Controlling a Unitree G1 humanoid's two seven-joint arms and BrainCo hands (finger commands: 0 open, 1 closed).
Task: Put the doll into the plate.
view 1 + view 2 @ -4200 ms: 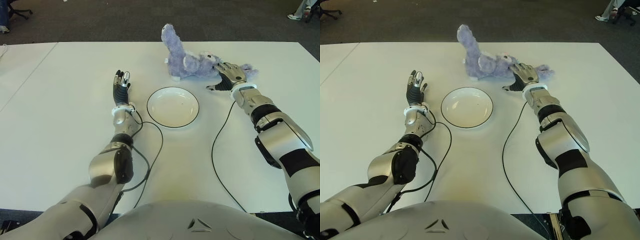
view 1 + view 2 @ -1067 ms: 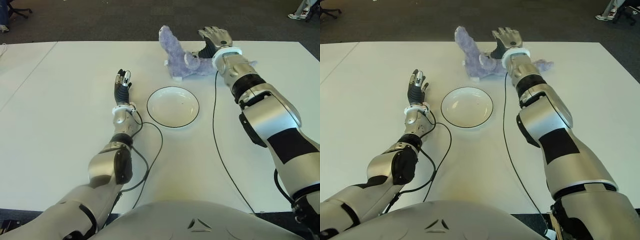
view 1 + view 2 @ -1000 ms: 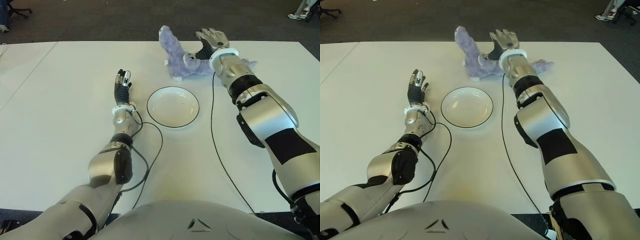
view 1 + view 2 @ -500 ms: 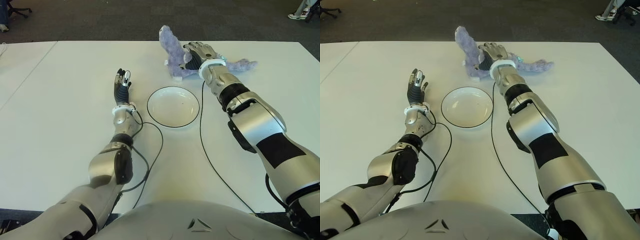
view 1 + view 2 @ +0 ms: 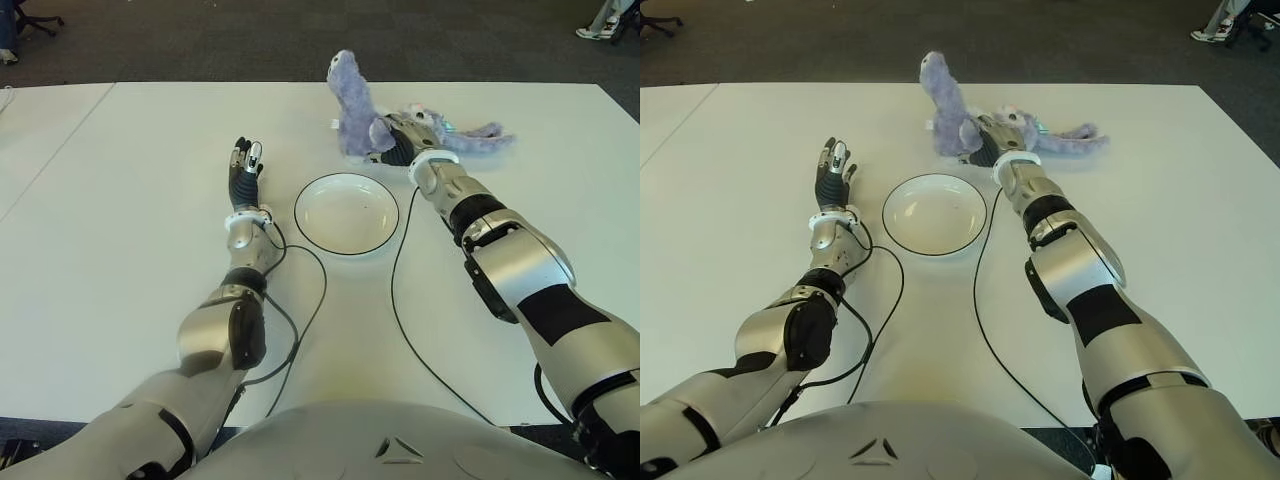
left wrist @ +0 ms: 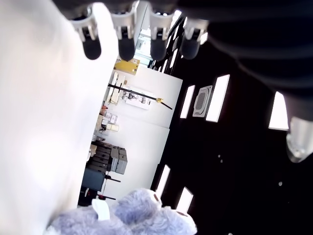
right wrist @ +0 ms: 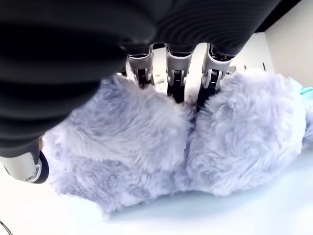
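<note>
Left eye view: the doll (image 5: 365, 118), a pale purple plush, lies on the white table (image 5: 120, 250) in the upper centre of the frame, one limb raised, another trailing toward the right. The right hand (image 5: 402, 138) covers its middle, so the fingertips are lost in the fur. The plate (image 5: 346, 213), white with a dark rim, sits at centre frame just below the doll, apart from it, with nothing in it. The left hand (image 5: 243, 172) shows left of the plate, well apart from the doll, fingers straight and holding nothing.

Right eye view: same layout; a black cable (image 5: 985, 300) runs over the table beside the plate's right edge toward the lower frame.

Left wrist view: four straight fingertips (image 6: 124, 44) along the top edge, nothing between them. A patch of the doll's fur is cut off at the bottom edge.

Right wrist view: three fingers (image 7: 175, 81) press down into the plush at upper centre, and the thumb (image 7: 29, 169) shows at lower left, but the hand is open around the doll's body. The doll is on the table.
</note>
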